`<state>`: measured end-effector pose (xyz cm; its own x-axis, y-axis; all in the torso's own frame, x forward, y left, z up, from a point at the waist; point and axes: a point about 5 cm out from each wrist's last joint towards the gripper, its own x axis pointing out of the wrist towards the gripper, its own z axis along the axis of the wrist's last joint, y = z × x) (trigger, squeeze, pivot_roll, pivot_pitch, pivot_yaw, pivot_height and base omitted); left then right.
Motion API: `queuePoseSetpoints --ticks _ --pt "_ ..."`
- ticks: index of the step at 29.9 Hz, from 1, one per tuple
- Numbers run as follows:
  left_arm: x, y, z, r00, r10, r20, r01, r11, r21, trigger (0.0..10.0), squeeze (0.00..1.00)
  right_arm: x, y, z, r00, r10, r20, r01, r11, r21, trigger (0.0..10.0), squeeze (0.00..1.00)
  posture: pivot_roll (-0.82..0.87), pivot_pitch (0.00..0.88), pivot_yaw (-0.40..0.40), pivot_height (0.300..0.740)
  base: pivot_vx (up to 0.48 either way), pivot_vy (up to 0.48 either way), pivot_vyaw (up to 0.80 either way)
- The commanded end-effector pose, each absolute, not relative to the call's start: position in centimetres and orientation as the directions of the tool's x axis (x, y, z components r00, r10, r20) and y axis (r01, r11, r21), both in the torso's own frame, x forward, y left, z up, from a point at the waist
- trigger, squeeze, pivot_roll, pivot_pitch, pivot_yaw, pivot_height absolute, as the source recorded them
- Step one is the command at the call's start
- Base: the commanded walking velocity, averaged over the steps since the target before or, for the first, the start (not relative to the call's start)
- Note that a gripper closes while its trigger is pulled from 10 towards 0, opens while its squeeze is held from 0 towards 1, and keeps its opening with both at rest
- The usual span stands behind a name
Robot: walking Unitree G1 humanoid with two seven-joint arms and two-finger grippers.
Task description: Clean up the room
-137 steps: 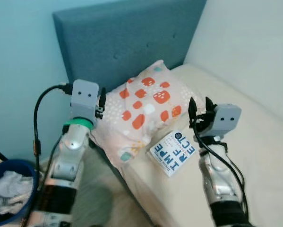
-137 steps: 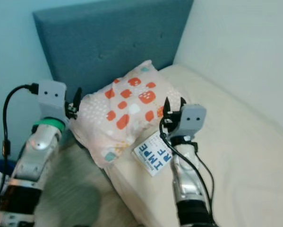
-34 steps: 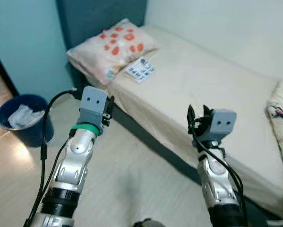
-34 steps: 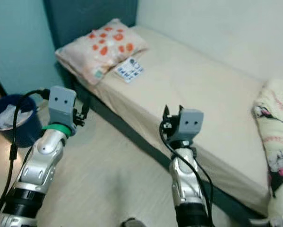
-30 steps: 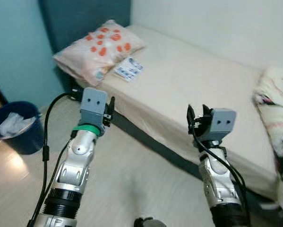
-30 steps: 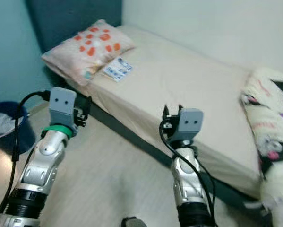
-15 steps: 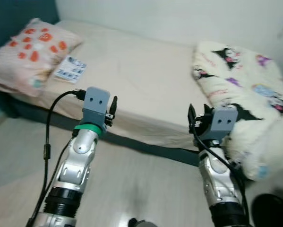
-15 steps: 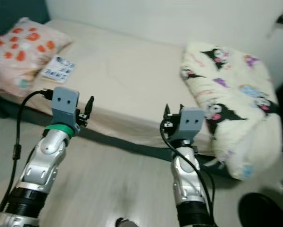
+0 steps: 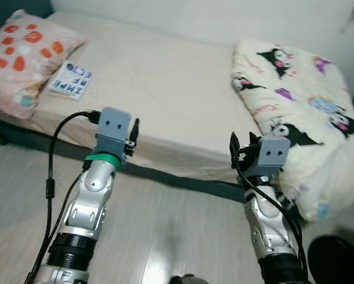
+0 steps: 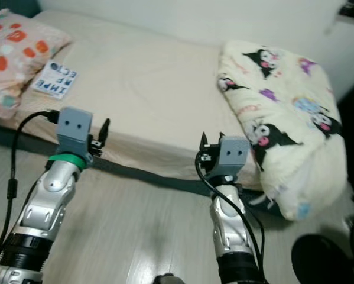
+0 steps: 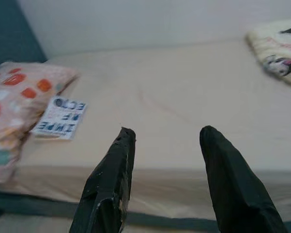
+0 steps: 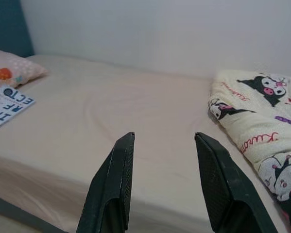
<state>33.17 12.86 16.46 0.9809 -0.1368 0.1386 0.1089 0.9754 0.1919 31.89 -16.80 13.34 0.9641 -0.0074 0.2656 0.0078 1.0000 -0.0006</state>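
A bed with a beige sheet (image 9: 159, 77) lies before me. On it rest a pink pillow with orange spots (image 9: 20, 56) at the left, a white and blue booklet (image 9: 70, 80) beside it, and a bunched cream blanket with cartoon prints (image 9: 295, 112) at the right. My left gripper (image 11: 163, 136) is open and empty, held in the air in front of the bed's near edge. My right gripper (image 12: 162, 141) is also open and empty, raised near the blanket's left side.
Pale wood floor (image 9: 165, 236) runs between me and the bed. A dark round object (image 9: 336, 260) sits on the floor at the lower right. A white wall (image 12: 160, 29) backs the bed.
The camera has swung right along the bed, away from the headboard and blue bin; the blanket has come into view. Both arms keep the same raised pose, fingers apart.
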Motion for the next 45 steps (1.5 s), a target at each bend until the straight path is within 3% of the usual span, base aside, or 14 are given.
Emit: queuePoseSetpoints --ticks 1,29,38,45 --pt "33.03 12.30 16.23 0.979 -0.157 0.131 0.129 0.971 0.202 10.0 0.00 31.68 -17.21 12.98 0.967 -0.025 0.255 0.025 1.000 0.006 10.0 0.00 -0.07 0.041 0.005 0.740 0.000 -0.480 0.00" --pt "33.11 12.43 16.19 0.981 -0.149 0.123 0.123 0.973 0.194 10.0 0.00 31.71 -17.19 12.87 0.968 -0.035 0.249 0.032 0.999 0.014 10.0 0.00 -0.07 0.043 0.010 0.740 0.000 -0.400 0.00" --pt "33.23 12.52 16.22 0.982 -0.143 0.120 0.121 0.977 0.173 10.0 0.00 31.72 -17.21 12.72 0.970 -0.041 0.240 0.035 0.999 0.029 10.0 0.00 -0.07 0.045 0.012 0.740 0.000 0.062 -0.80" --pt "33.20 12.38 16.33 0.980 -0.151 0.127 0.128 0.976 0.176 10.0 0.00 31.74 -17.22 12.74 0.970 -0.042 0.240 0.037 0.999 0.027 10.0 0.00 -0.07 0.044 0.012 0.740 0.000 0.000 0.00"
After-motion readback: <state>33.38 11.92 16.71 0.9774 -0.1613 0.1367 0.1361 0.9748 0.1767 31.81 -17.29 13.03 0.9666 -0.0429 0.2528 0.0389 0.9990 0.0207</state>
